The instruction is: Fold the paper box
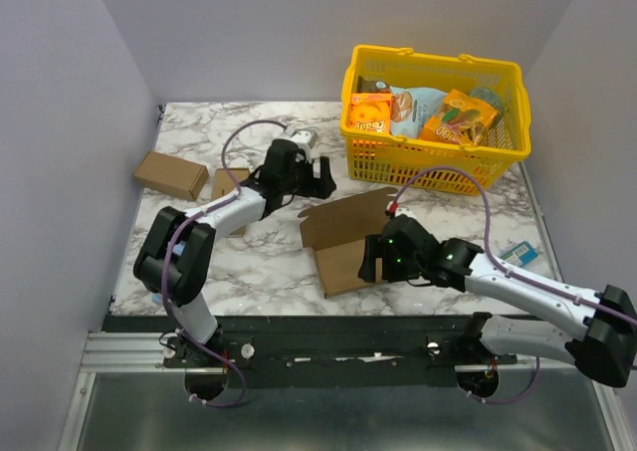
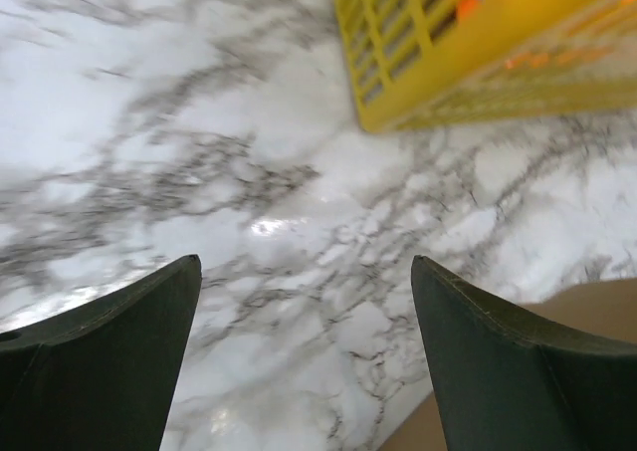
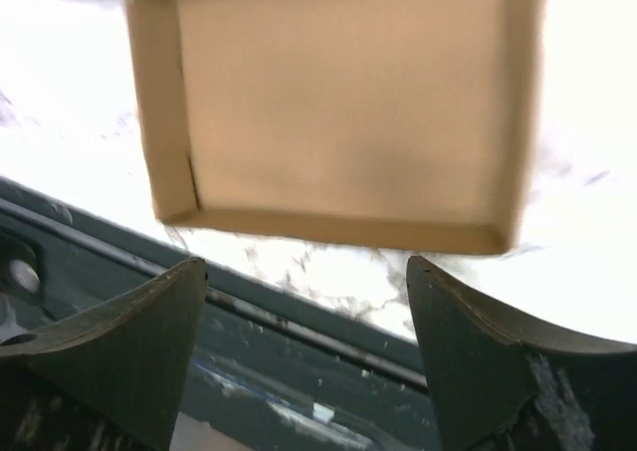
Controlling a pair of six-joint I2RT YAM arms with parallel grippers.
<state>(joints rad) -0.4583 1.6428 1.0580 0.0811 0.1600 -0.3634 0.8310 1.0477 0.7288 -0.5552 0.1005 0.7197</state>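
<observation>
Here, paper box point(image 1: 340, 227): we find it open side up near the middle of the marble table point(image 1: 269, 272), between the two arms and just short of the yellow basket point(image 1: 433, 157); the near part is a shallow tray with low walls raised; beyond it lies a wider flat panel with flaps.
Axis and heading: we read the long axis as running from the near edge toward the far side, leaning slightly left; the tray end points at the arm bases, the panel end at the basket.
Right gripper point(image 1: 370, 259): fingers spread wide, nothing between them; it hangs over the tray by its near wall; we judge it sits there to brace the tray while the panel is folded.
Left gripper point(image 1: 320, 177): fingers also spread and empty; it is above bare marble just past the panel's far-left edge, with a strip of cardboard in the corner of its wrist view; we take this as lining up to catch the panel and swing it over.
Surroundings: two smaller cardboard boxes point(image 1: 171, 174) lie far left, well apart from the work.
</observation>
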